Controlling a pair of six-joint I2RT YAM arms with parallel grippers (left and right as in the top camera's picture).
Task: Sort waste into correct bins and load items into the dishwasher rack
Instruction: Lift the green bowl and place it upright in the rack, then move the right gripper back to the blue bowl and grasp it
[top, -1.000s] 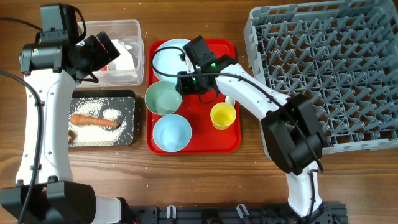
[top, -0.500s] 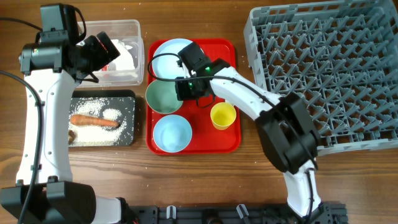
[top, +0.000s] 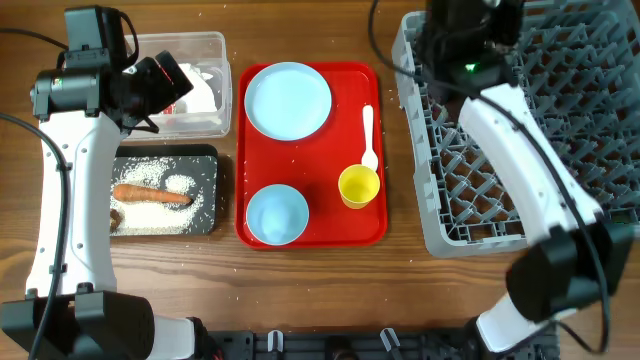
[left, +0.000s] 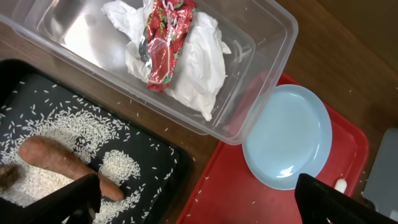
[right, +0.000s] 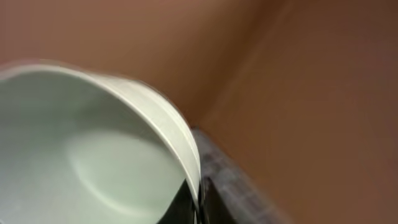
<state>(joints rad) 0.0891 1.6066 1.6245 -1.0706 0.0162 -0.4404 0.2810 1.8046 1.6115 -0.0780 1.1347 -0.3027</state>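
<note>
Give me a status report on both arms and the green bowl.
Left fingers open, over the clear tub. Right fingers shut on pale green bowl at its rim, up by the dishwasher rack. Nothing seen in the way.

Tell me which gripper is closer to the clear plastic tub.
Left. The left gripper hangs open just above the clear tub; the right gripper is far off over the dishwasher rack, holding the pale green bowl.

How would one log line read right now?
right pincer: shut on pale green bowl | at dishwasher rack | left pincer: open
</note>
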